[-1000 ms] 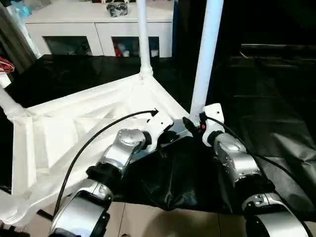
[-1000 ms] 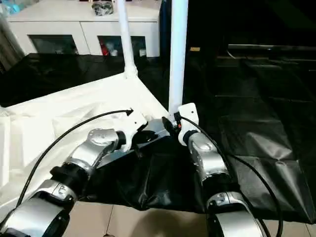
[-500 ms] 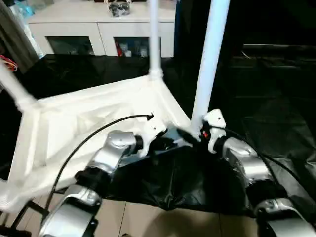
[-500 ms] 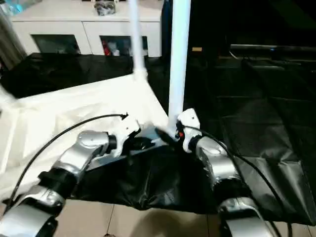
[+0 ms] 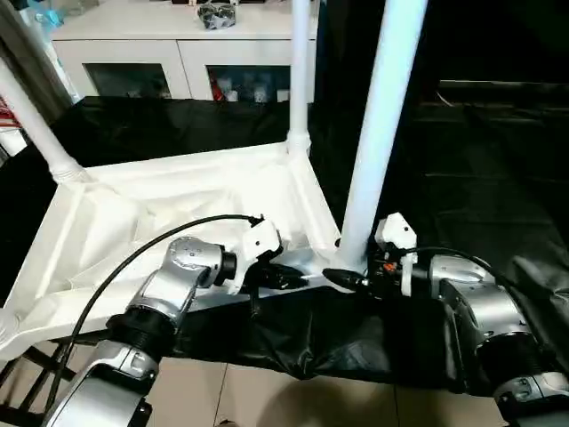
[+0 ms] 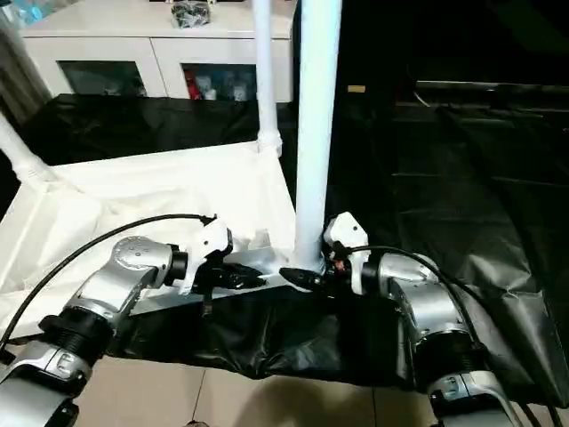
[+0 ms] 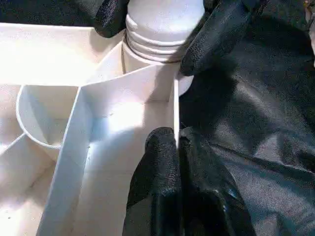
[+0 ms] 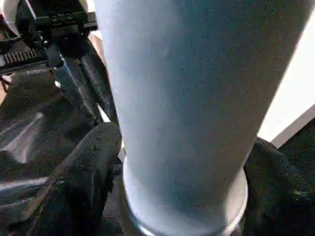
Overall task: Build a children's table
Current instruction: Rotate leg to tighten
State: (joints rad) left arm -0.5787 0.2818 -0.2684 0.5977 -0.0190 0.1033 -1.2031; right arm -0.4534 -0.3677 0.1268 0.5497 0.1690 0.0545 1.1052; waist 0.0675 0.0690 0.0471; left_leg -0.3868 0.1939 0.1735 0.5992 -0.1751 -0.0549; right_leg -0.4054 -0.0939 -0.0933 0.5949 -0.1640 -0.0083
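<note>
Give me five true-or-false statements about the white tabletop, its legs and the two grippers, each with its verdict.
1. The tabletop lies underside up, ribs showing. True.
2. The right gripper straddles the base of the nearest leg. True.
3. The left gripper holds a loose leg in the air. False: it is shut on the tabletop's thin edge wall, close to the nearest leg's socket.
4. The tabletop rests on bare wood. False: it lies on a black-draped table.
5. At least three legs rise from corner sockets. True.
</note>
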